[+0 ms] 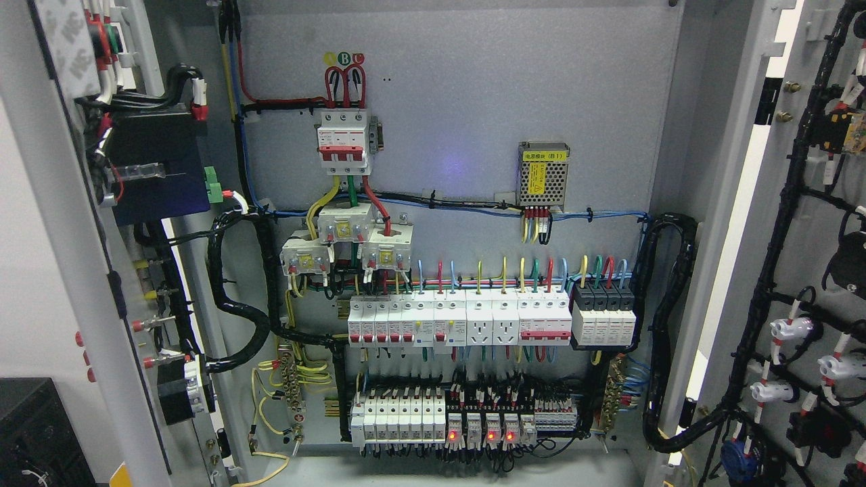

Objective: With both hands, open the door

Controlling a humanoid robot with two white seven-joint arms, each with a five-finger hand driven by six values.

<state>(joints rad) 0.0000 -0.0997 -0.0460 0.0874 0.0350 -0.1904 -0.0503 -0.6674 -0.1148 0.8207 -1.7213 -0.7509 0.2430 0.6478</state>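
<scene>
Both cabinet doors are swung wide open here. The left door (64,223) angles out at the left edge and the right door (798,270) at the right edge, each with wiring and parts mounted on its inner face. Between them the back panel (460,81) carries a red breaker (344,137) up top, a mesh power supply (543,174) to its right, and rows of breakers (446,323) lower down. Neither robot hand shows up anywhere, so can't tell what the fingers are doing.

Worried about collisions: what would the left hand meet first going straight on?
Cannot tell: no hand is in view. Straight ahead of the camera, the breaker rows would likely come first.
</scene>
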